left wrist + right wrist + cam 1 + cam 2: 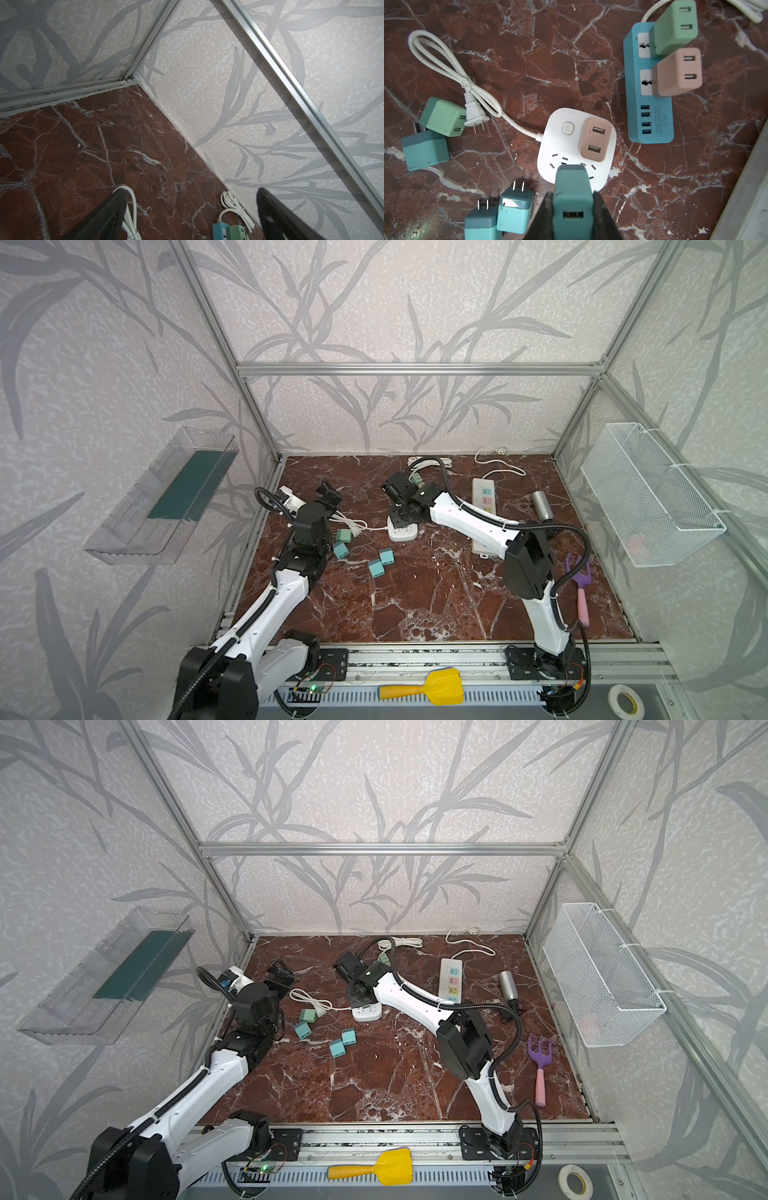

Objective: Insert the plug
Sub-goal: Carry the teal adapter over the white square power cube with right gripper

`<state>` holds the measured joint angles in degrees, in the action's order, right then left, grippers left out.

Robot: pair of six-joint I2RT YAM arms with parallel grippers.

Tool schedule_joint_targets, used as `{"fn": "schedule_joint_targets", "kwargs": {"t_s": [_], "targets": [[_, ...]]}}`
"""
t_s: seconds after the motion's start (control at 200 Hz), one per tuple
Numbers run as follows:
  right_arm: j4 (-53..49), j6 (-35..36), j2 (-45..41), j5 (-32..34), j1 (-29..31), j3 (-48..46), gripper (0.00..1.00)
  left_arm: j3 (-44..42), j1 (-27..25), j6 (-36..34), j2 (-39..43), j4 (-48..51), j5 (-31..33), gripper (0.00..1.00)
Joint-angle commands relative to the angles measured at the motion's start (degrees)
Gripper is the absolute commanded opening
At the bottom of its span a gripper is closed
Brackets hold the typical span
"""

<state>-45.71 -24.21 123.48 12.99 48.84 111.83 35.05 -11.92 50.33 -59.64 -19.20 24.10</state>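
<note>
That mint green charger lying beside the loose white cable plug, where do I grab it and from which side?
Grip the mint green charger mid-body across its two flat side faces, coming down from above. It lies on its side, prongs at one end, USB ports at the other beside the white cable plug, so avoid the ends. A teal charger crowds one side; clearance looks tight.

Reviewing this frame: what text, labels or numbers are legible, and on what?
"S?04", middle character blurred: on the blue power strip.
Boxed print beside it: too small to read.
No text on the teal charger in the right gripper.
Marks on the long white power strip: too small.
</note>
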Motion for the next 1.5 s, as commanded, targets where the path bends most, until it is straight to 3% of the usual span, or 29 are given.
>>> {"fn": "schedule_joint_targets", "kwargs": {"t_s": [0.0,0.63,1.025,1.495], "targets": [[-2.0,-1.9,1.8,-0.4,0.4,2.6,0.00,1.1,0.7,1.7,-0.6,-0.1,-0.7,0.96],[-4.3,-4.3,7.6,-0.2,0.1,6.5,0.00,1.3,3.4,4.3,-1.6,0.1,-4.0,0.93],[-6.3,-6.9,8.7,-4.5,-1.5,7.4,0.00,1.5,4.3,5.4,-2.1,0.3,-5.1,0.93],[-14.7,-14.2,13.3,-0.4,-2.4,13.6,0.00,1.7,4.5,7.0,-2.7,0.8,-6.4,0.93]]}}
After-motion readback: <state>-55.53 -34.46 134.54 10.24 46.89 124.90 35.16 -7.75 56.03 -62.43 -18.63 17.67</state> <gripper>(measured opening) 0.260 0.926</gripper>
